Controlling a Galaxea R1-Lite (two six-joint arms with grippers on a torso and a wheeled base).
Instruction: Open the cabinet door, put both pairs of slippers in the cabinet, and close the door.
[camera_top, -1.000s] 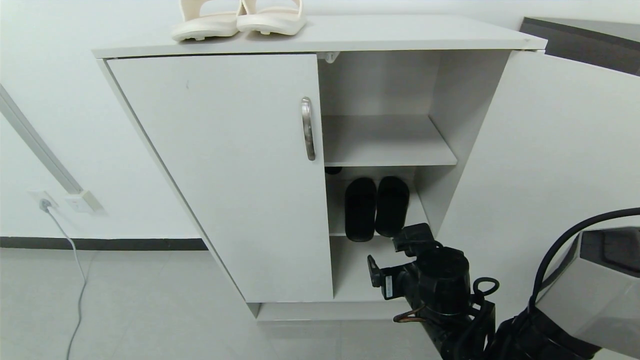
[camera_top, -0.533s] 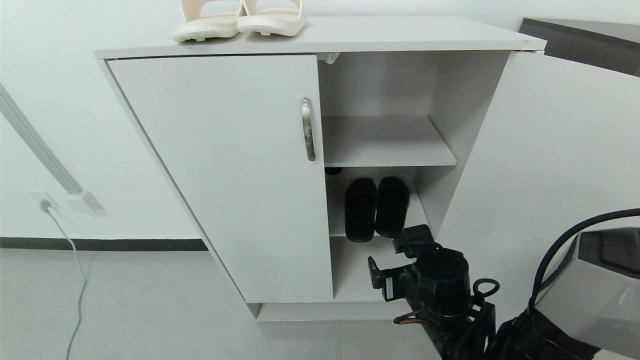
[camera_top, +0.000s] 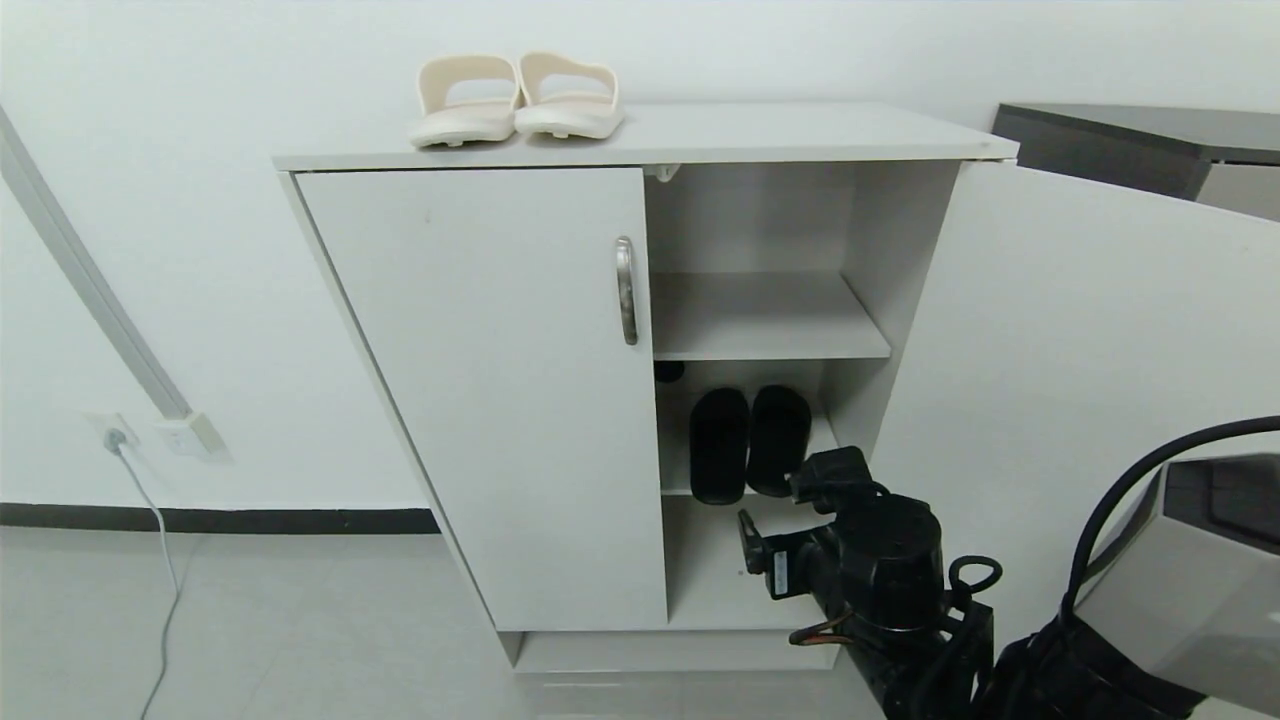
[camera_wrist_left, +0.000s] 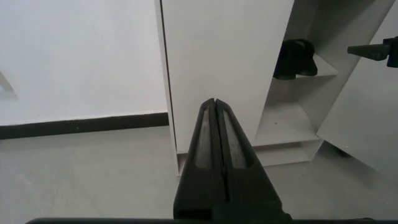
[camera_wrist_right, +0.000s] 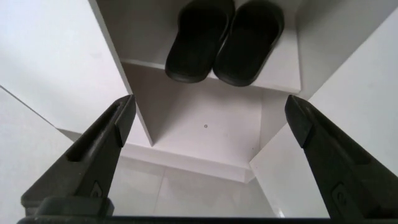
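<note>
A white cabinet (camera_top: 700, 132) stands against the wall with its right door (camera_top: 1080, 330) swung open and its left door (camera_top: 490, 380) closed. A black pair of slippers (camera_top: 750, 440) lies on the middle shelf, toes outward, also seen from below (camera_wrist_right: 224, 40). A cream pair of slippers (camera_top: 517, 97) rests on the cabinet top at its left. My right gripper (camera_top: 785, 505) is open, just in front of and below the black slippers (camera_wrist_left: 295, 59), holding nothing. My left gripper (camera_wrist_left: 214, 102) is shut and empty, low in front of the left door.
The upper shelf (camera_top: 765, 320) and the bottom compartment (camera_wrist_right: 205, 137) are bare. A wall socket with a hanging cable (camera_top: 115, 437) and a slanted conduit (camera_top: 90, 290) are at the left. Dark furniture (camera_top: 1130, 145) stands behind the open door. Grey floor lies in front.
The whole head picture has shifted: the cabinet sits lower and looks smaller, so the camera moved. The slippers and doors keep their places relative to one another.
</note>
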